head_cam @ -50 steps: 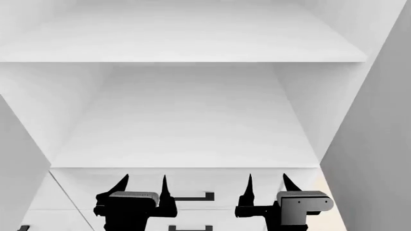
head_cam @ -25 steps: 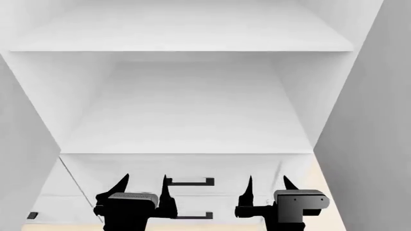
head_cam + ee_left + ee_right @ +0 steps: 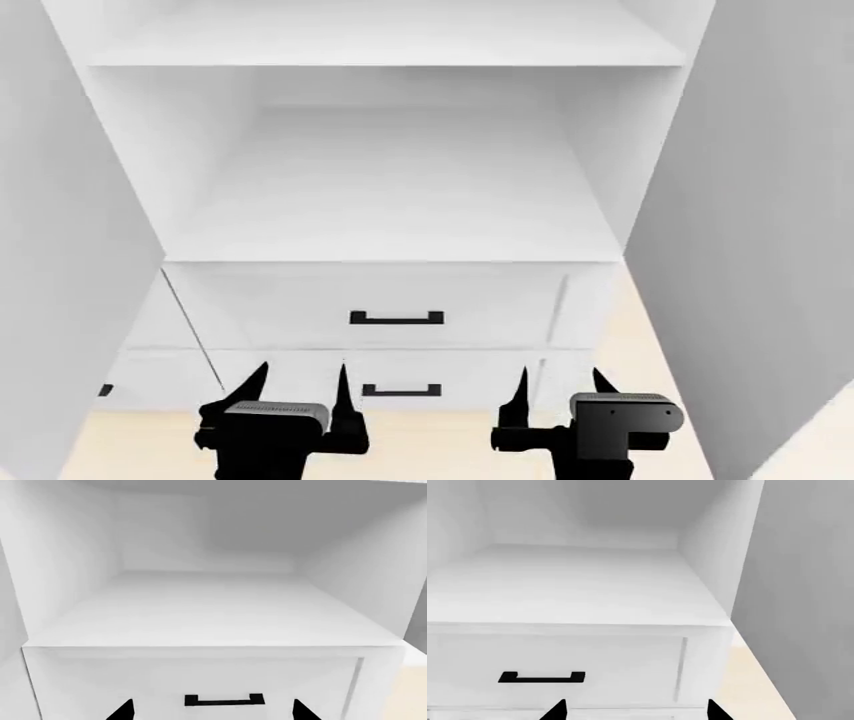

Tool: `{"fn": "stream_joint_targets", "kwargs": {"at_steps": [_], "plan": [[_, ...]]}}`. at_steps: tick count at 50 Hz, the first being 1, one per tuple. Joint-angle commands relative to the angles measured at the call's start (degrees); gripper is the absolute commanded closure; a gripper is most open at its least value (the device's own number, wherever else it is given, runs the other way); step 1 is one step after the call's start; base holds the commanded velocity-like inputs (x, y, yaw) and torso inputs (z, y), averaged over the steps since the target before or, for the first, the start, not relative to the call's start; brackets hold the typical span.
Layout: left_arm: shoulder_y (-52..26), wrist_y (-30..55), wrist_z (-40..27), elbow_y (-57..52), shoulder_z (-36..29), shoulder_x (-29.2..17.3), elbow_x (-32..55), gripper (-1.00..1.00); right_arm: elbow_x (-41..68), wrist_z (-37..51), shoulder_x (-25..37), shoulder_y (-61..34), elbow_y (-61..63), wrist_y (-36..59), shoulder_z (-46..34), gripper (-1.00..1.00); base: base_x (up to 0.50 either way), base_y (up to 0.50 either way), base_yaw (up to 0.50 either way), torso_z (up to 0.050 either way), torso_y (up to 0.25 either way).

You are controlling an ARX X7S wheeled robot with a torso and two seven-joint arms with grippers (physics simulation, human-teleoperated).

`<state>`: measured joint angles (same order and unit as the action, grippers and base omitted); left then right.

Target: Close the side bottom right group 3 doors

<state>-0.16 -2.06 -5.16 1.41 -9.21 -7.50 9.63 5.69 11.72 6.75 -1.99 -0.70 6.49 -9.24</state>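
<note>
Open white cabinet straight ahead of me, both its doors swung wide.

Taking the upper drawer front as landmark: the open cabinet shelf sits directly above it, the right door stands open well to its right, and the left door well to its left. A lower drawer front lies just beneath. My left pincer and right pincer hover below it, both released, fingers apart, grasping nothing.
</note>
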Motion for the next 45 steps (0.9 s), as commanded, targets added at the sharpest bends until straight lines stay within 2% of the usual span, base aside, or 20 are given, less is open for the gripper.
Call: {"fn": "stream_joint_targets", "kwargs": {"at_steps": [1,10,40,45], "plan": [[-0.10,-0.18,-0.73,0.25,-0.38,-0.37,0.43,-1.00,-0.10,1.15,0.46,-0.12,-0.27,-0.10,-0.72,-1.00,-0.50,0.00,0.00,0.000,0.000],[-0.18,0.03,-1.02,-0.28,-0.84,-0.72,0.86,-1.00,2.87,0.50,0.51,-0.37,0.37,1.43,-0.26,-1.00,-0.50,0.00,0.00,0.000,0.000],[-0.25,-0.32,-2.18,-0.05,-2.04,-1.70,1.58,-1.00,3.16,2.02,1.74,-0.37,0.61,0.72,-1.89,-1.00,-0.50,0.00,0.00,0.000,0.000],[-0.26,-0.31,-2.43,0.09,-2.19,-1.80,1.72,-1.00,3.55,1.67,1.85,0.08,0.23,-1.79,-1.92,-1.00,-0.30,0.00,0.00,0.000,0.000]]}}
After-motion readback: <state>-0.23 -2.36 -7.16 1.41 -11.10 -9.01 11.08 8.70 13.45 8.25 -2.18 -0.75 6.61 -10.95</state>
